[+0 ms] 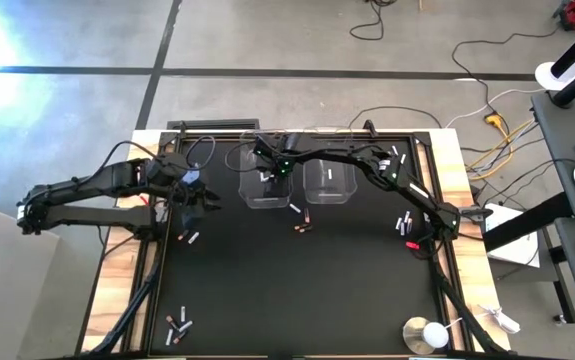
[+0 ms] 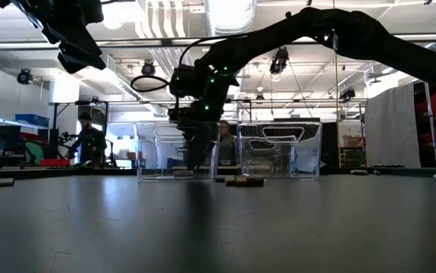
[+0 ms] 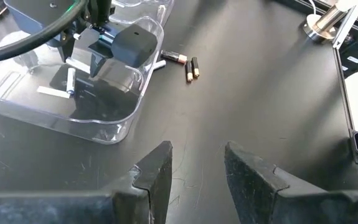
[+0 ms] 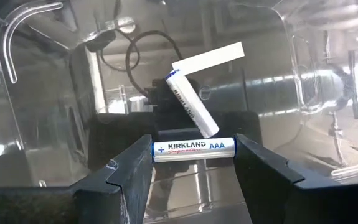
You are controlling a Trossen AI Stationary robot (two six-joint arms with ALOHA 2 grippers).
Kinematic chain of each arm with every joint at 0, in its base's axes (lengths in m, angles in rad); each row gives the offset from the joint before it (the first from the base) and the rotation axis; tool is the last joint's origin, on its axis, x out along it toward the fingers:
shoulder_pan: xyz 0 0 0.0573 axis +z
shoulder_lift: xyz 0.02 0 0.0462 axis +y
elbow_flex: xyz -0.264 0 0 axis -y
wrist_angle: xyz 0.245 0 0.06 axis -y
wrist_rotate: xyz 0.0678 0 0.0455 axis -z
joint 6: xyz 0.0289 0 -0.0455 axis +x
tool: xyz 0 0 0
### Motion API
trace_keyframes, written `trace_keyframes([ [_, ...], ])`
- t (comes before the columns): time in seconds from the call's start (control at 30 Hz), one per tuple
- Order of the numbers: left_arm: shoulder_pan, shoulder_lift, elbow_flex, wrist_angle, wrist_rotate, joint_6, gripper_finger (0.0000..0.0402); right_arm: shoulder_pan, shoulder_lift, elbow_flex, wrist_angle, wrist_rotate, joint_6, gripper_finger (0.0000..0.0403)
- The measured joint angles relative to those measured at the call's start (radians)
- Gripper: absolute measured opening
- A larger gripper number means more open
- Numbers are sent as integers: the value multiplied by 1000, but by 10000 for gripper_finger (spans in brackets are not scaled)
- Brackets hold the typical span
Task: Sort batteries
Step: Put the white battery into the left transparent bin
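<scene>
Black tabletop point(image 1: 297, 290): right gripper point(image 4: 193, 163) clamps a white battery point(image 4: 193, 148) endwise over the left bin point(image 1: 264, 186); rigid, light, slippery; left gripper point(image 3: 197, 171) apart.

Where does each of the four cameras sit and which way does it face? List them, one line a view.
High view: overhead, straight down on the table, both arms, two clear bins.
Low view: at table-top height, level across to the bins; arms enter from above.
Left wrist view: looks past the open, empty left hand to loose batteries.
Right wrist view: inside the left bin, right hand gripping a white battery.
Shared: the left wrist and high views both show the right arm in that bin.
</scene>
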Motion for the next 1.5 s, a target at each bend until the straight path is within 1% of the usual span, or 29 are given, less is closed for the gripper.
trace_keyframes([
  [0.23,0,0,0,0,0,0,127,14,0,25,-11,-35,16,196],
  [0.43,0,0,0,0,0,0,127,22,0,42,41,-51,43,196],
  [0.73,0,0,0,0,0,0,127,17,2,-4,106,-40,68,196],
  [1.17,0,0,0,0,1,0,127,15,2,-35,111,-41,66,197],
  [1.5,0,-3,0,0,1,0,127,18,2,-37,103,-45,87,230],
])
